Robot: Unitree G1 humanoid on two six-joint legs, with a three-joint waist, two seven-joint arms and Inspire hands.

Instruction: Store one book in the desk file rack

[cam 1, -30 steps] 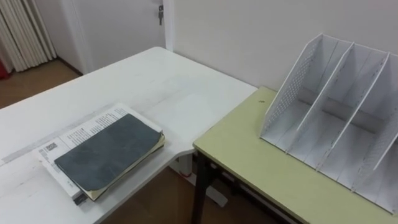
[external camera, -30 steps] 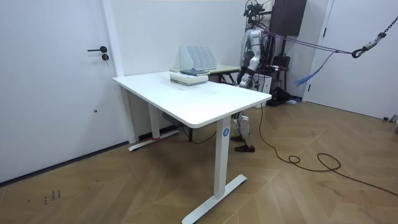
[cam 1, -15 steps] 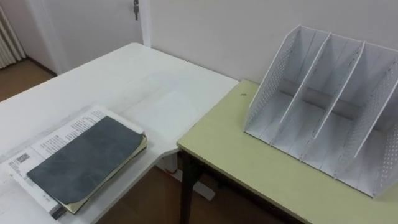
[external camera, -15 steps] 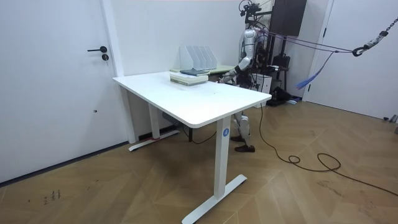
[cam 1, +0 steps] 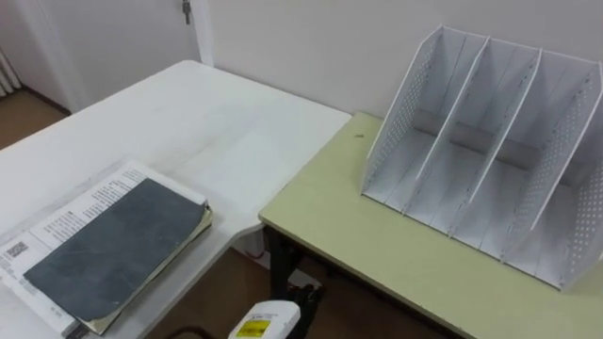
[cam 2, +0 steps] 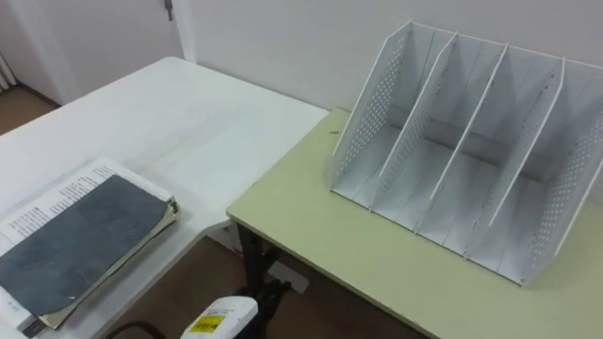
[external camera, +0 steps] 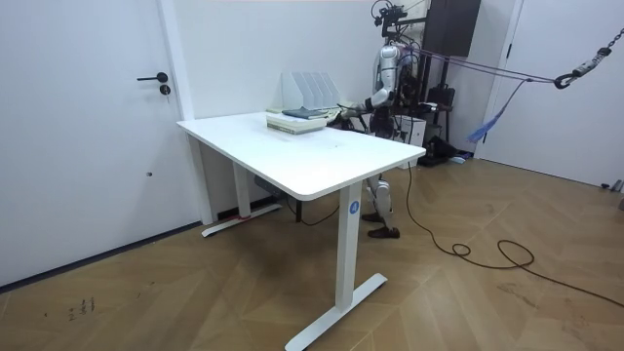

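Observation:
A dark grey book (cam 1: 113, 245) lies on top of a larger white printed book (cam 1: 66, 218) at the near corner of the white desk (cam 1: 188, 122). The white file rack (cam 1: 490, 141) stands with bare slots on the low green desk (cam 1: 377, 235), to the right of the books. In the room view I stand behind both desks with my left arm stretched forward and my left hand (external camera: 340, 105) in the air close to the stack of books (external camera: 297, 119). A white part of that arm (cam 1: 266, 322) rises at the bottom edge of the left eye view.
The white desk meets the green one edge to edge, with wooden floor (cam 1: 226, 292) showing only in front of the join. The wall (cam 1: 311, 38) runs right behind the rack. A door (external camera: 88, 127) stands at the room view's left.
My left arm has lifted from my side and reached forward toward the books. The eye view has swung right, so books and rack sit further left in it.

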